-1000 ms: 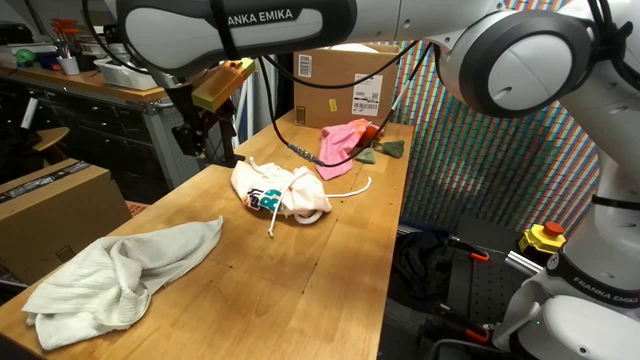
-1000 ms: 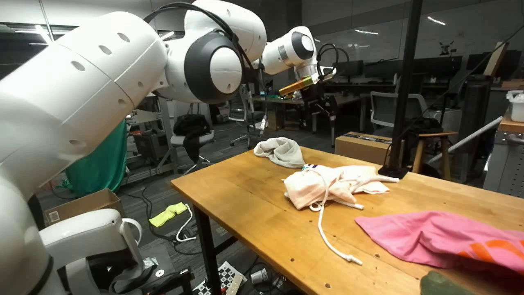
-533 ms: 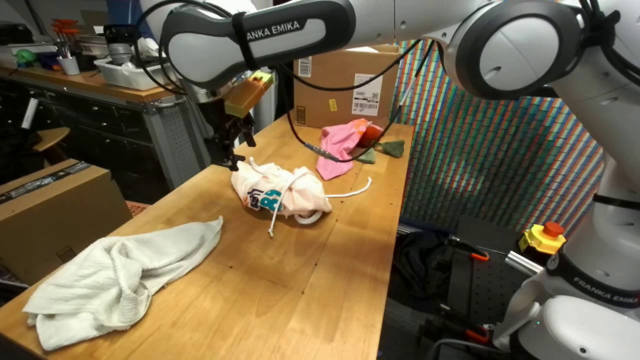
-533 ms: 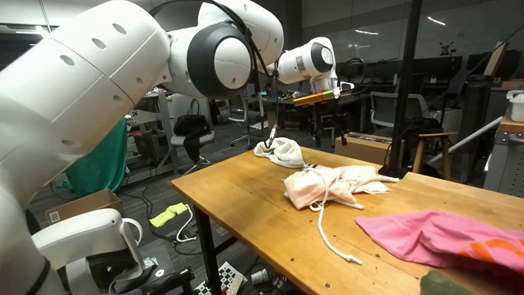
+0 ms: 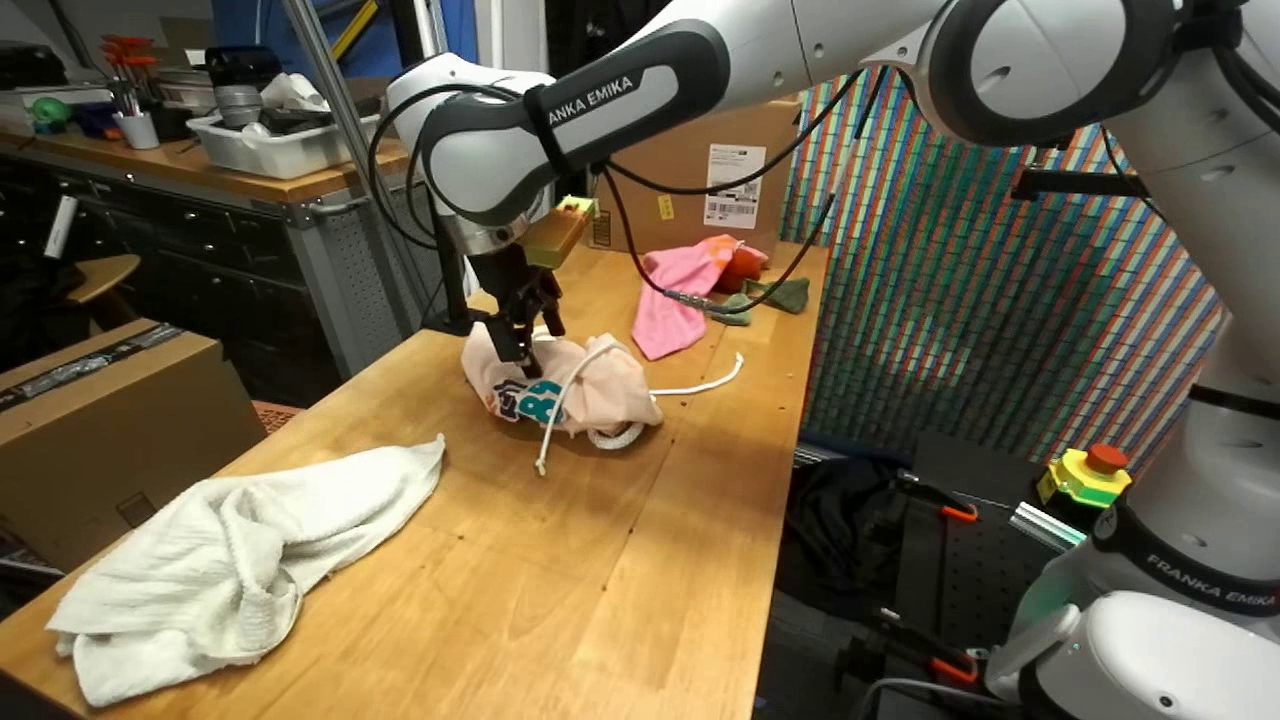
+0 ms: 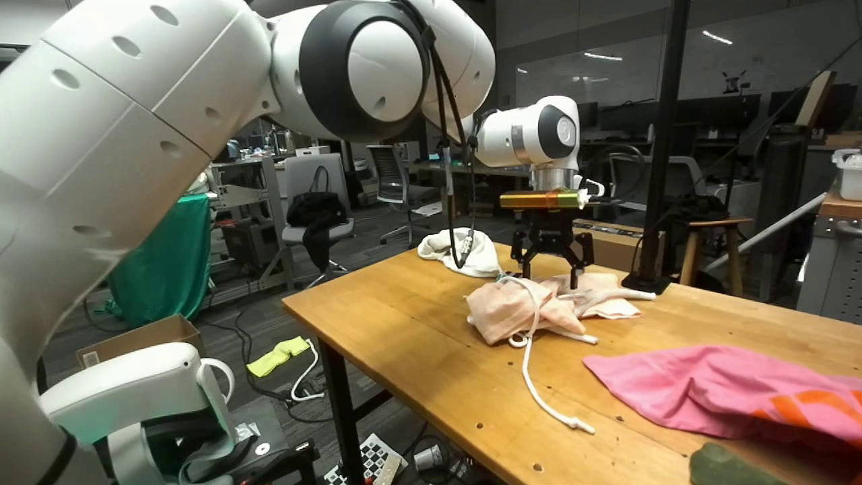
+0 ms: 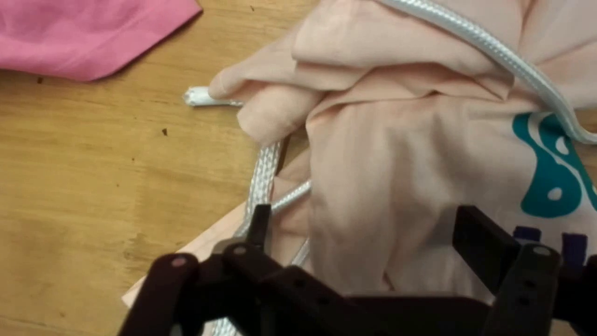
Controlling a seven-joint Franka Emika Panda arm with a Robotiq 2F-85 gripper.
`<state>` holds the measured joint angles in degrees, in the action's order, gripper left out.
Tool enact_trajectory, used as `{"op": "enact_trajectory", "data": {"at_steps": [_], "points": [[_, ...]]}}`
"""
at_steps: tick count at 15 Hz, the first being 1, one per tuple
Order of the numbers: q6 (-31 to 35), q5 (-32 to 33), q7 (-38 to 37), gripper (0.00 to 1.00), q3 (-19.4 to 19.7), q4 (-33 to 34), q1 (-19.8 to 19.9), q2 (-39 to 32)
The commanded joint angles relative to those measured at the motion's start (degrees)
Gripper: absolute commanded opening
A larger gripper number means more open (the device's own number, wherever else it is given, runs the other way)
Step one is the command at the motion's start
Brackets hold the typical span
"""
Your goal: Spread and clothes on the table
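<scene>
My gripper (image 5: 541, 350) points down over the crumpled peach-pink garment (image 5: 615, 390), its tips right at the cloth; whether they touch it I cannot tell. In the wrist view the jaws stand wide apart, with loose folds of the peach-pink garment (image 7: 396, 163) below and between them and nothing gripped. White cords trail from this garment. A pale mint-white garment (image 5: 340, 500) lies bunched near one end of the wooden table (image 5: 560, 620). Toward the opposite end is a bright pink garment (image 6: 700, 397) with orange markings, also crumpled; its corner (image 7: 84, 37) shows in the wrist view.
A large cardboard box (image 5: 685, 140) stands at the table's end behind the bright pink garment. Small green fabric pieces (image 5: 785, 296) lie beside that garment. A black post (image 6: 663, 135) rises at the table edge near the peach-pink garment. The arm's cable (image 6: 452, 222) hangs low over the table.
My gripper has come down and inward from beyond the table edge to just over the peach-pink garment, its jaws staying wide. The garments lie as before.
</scene>
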<state>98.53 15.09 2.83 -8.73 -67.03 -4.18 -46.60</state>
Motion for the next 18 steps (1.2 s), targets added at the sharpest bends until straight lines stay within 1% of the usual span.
{"op": "enact_trajectory", "data": {"at_steps": [1,6,7,8,9,10,12,15,17,18], "points": [[4.4,-4.58,2.9,1.0,1.01,-9.38,0.15,5.59],[10.81,-7.25,2.72,1.0,1.22,-15.99,-0.41,8.23],[11.65,-7.44,2.46,0.75,1.37,-17.07,-0.54,8.76],[11.84,-7.75,2.68,0.74,1.29,-18.19,-0.43,10.01],[12.12,-7.77,2.67,0.68,1.37,-18.94,-0.52,10.61],[12.52,-7.78,2.24,0.58,1.51,-19.47,-0.71,10.93],[13.17,-7.81,2.38,0.44,1.6,-21.21,-0.67,12.79],[15.01,-7.1,1.96,0.19,2.07,-23.87,-0.85,15.15],[16.7,-6.79,1.36,0.06,2.45,-25.41,-0.98,16.37],[17.04,-6.69,1.14,0.05,2.65,-26.18,-0.97,17.38]]}}
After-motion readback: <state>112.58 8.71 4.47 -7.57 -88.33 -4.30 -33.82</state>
